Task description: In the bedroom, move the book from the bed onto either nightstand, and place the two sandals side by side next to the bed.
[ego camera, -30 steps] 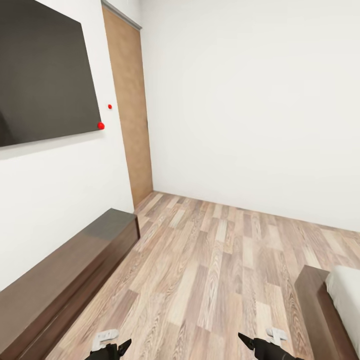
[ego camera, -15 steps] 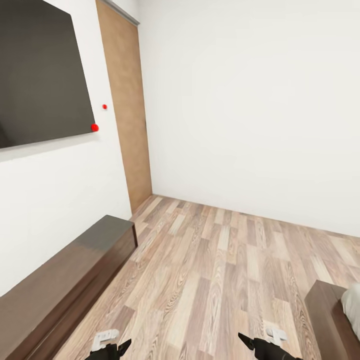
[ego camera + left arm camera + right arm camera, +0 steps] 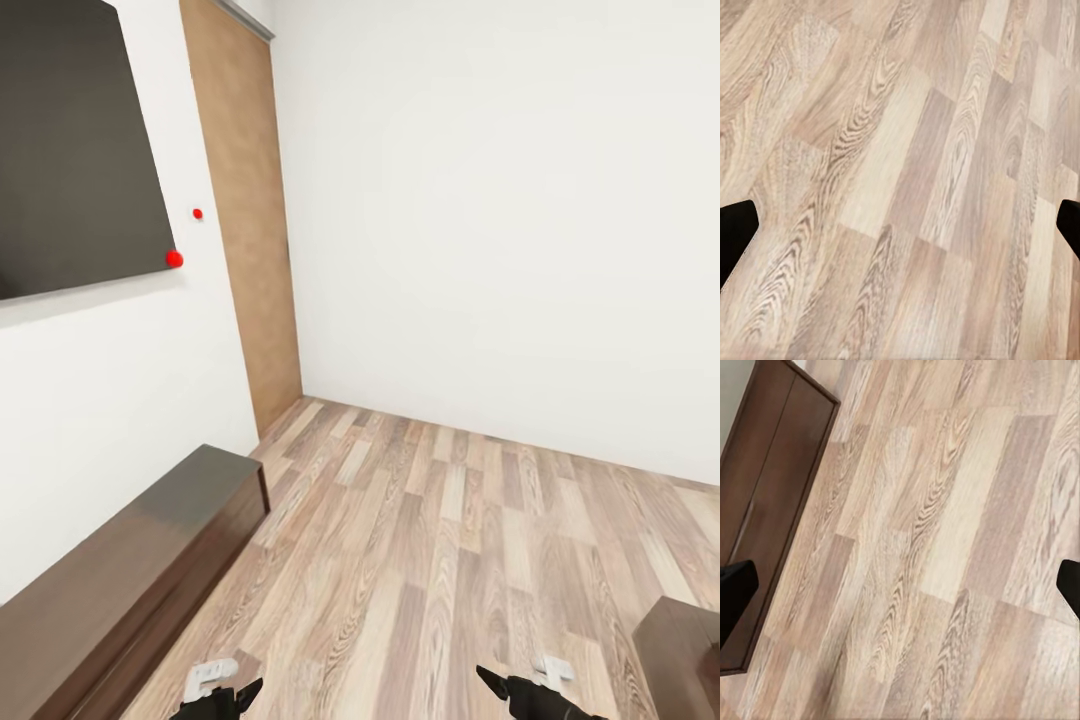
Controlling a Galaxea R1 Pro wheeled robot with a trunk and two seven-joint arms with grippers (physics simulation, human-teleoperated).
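I am on the bedroom's wood-plank floor (image 3: 450, 560), facing a white corner. The bed shows as one dark brown frame corner (image 3: 685, 655) at the lower right. The book, the nightstand and the two sandals are out of view. My left gripper (image 3: 240, 692) and right gripper (image 3: 495, 685) hang low at the bottom edge. In the left wrist view the left gripper (image 3: 902, 229) is open over bare planks. The right gripper (image 3: 902, 585) is also open over the floor, beside a dark brown wooden piece (image 3: 765, 510), the low cabinet by the left wall.
A long dark low cabinet (image 3: 120, 580) runs along the left wall under a big black wall screen (image 3: 70, 150). A tan wooden door (image 3: 245, 220) stands in the far left corner. Floor stretches from the cabinet to the far white wall (image 3: 500, 200).
I have moved forward: the bed slid toward the lower right, its mattress dropped out of sight, and the door and screen shifted left. Both grippers hold their pose.
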